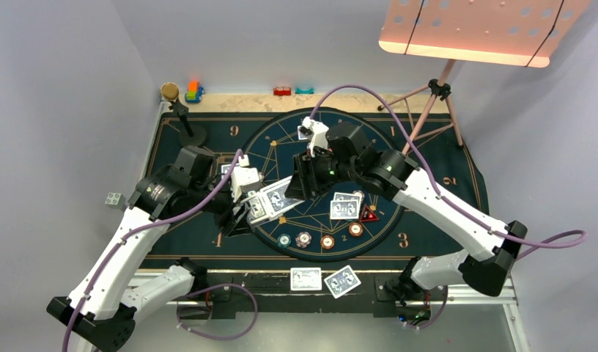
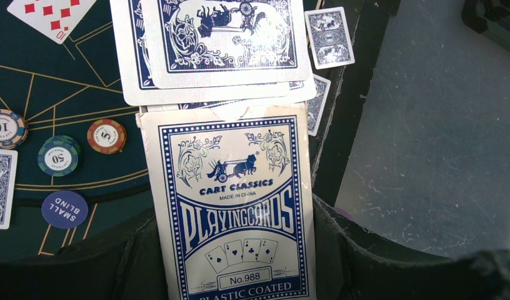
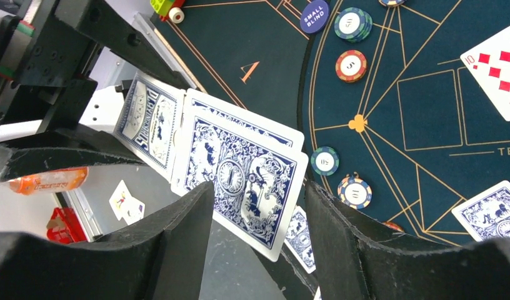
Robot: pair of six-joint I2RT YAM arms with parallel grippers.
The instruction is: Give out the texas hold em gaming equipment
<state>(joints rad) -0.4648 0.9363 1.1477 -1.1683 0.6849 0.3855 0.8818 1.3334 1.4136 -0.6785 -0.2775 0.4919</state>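
My left gripper (image 2: 234,275) is shut on a blue and white playing-card box (image 2: 230,206), held above the mat's near left part. Blue-backed cards (image 2: 221,44) stick out of the box's open end. My right gripper (image 3: 259,231) stands open, its fingers either side of the foremost card (image 3: 246,181). From above, the two grippers (image 1: 245,209) (image 1: 300,180) face each other over the cards (image 1: 280,196). Poker chips (image 1: 304,239) lie in a row on the mat, with a red triangular marker (image 1: 368,214) beside two face-down cards (image 1: 345,206). A ten of diamonds (image 3: 499,72) lies face up.
Two more face-down cards (image 1: 322,280) lie at the table's near edge. A black stand with a cork top (image 1: 180,114) and toy blocks (image 1: 194,91) sit at the far left. A tripod (image 1: 435,95) carrying a pink perforated board (image 1: 479,29) stands at the far right.
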